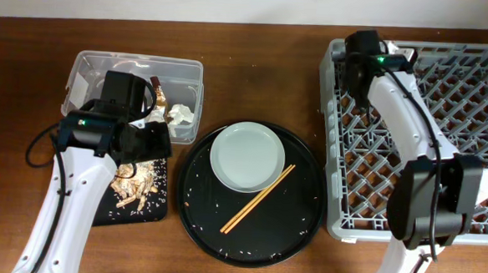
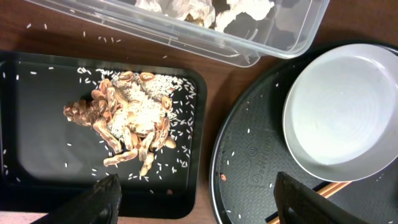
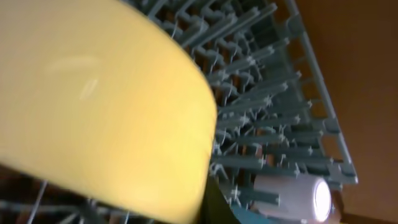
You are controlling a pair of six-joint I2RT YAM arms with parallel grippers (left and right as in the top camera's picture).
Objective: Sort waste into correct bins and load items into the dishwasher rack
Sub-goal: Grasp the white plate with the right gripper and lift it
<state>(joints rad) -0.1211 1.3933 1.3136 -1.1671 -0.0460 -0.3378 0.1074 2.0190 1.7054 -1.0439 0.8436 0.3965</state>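
On dark wood table (image 1: 257, 45) — dishwasher rack (image 1: 481, 82) right, pale strip (image 1: 192, 0) beyond.

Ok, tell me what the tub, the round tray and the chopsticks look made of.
Tub: clear glossy plastic; the tissues show through its walls. Round tray: probably black plastic, matte, with a moulded mark. Chopsticks: likely wood or bamboo, pale orange-brown, unshiny.
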